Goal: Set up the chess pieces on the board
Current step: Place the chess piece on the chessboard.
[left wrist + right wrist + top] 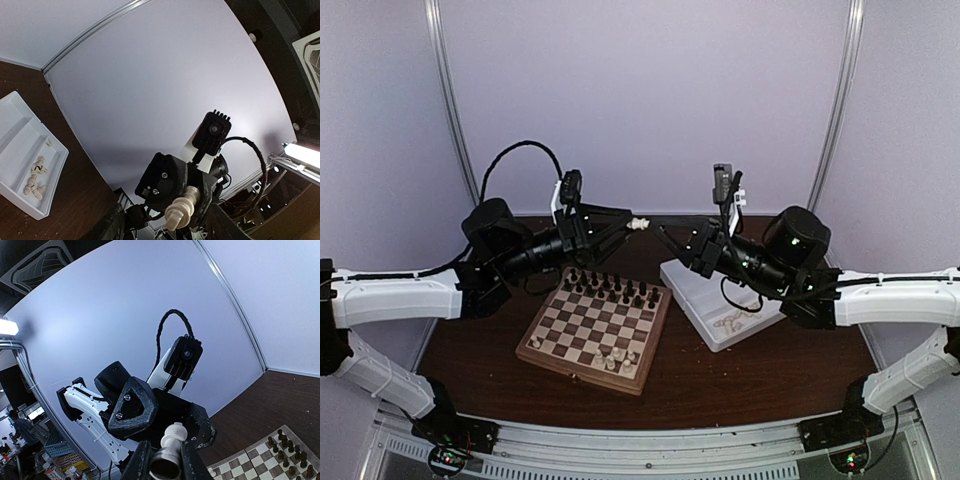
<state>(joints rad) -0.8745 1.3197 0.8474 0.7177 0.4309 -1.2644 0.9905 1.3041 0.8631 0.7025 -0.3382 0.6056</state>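
A cream chess piece [640, 224] hangs in the air between both grippers, above the table's back. My right gripper [658, 231] is shut on its base, as the right wrist view [165, 460] shows. My left gripper [627, 220] is open, its fingers spread around the piece's head; in the left wrist view [172, 227] the piece [181, 207] sticks out of the right fingers. The board [580, 372] lies below, with a few cream pieces [610, 357] near its front edge and one [534, 342] at its left corner.
Dark pieces [610, 288] fill the board's two far rows. A white tray [695, 285] right of the board holds more cream pieces [728, 322]; it also shows in the left wrist view [20, 135]. The board's corner shows in the right wrist view [265, 462].
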